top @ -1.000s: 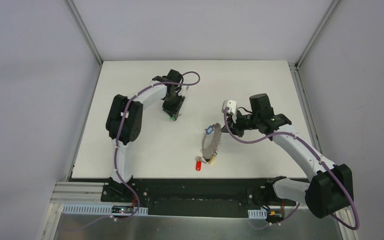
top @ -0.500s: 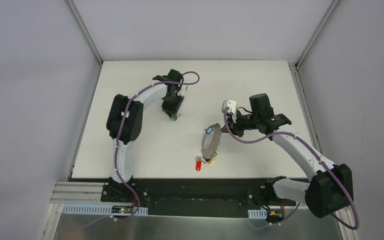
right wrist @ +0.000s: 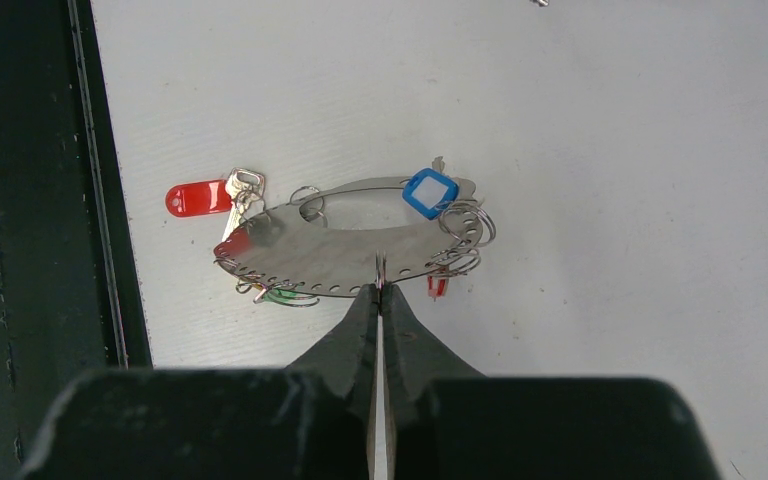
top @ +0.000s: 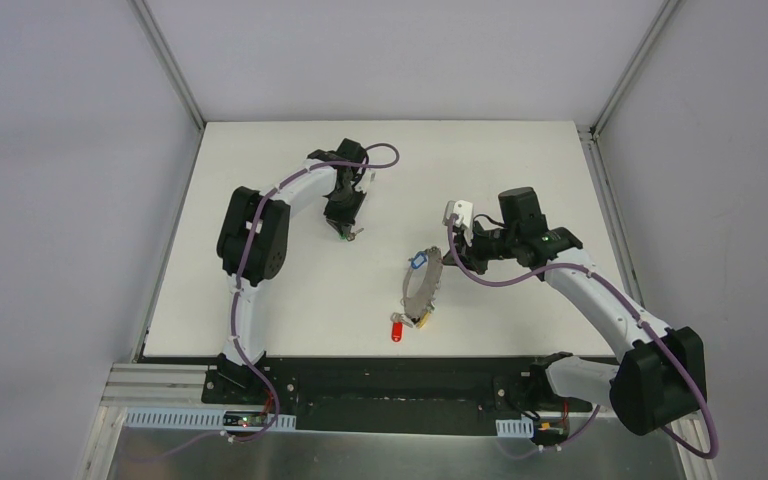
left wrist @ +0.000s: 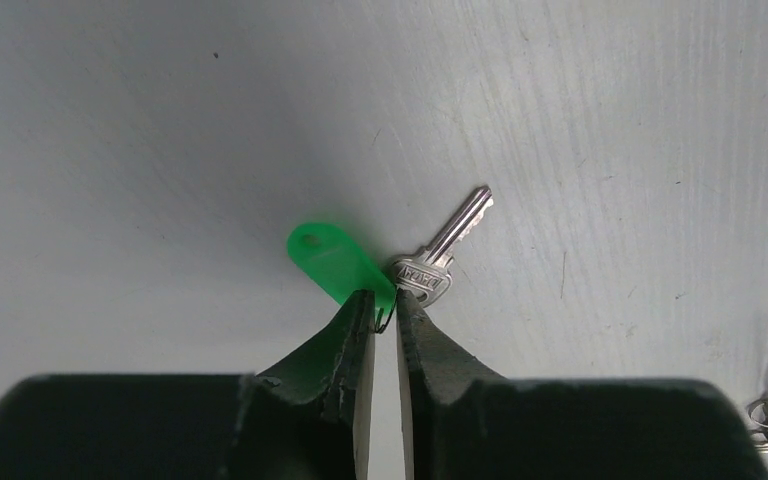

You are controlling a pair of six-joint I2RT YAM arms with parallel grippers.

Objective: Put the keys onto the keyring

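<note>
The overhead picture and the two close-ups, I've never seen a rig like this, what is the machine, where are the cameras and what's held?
Two white robot arms are bolted at the near edge of a white table. The overhead picture looks down from behind them; each close-up comes from a camera on one wrist. The left gripper pinches the small ring of a green-tagged key lying on the table. The right gripper is shut on the keyring, a flat oval metal piece carrying a red-tagged key and a blue tag.
</note>
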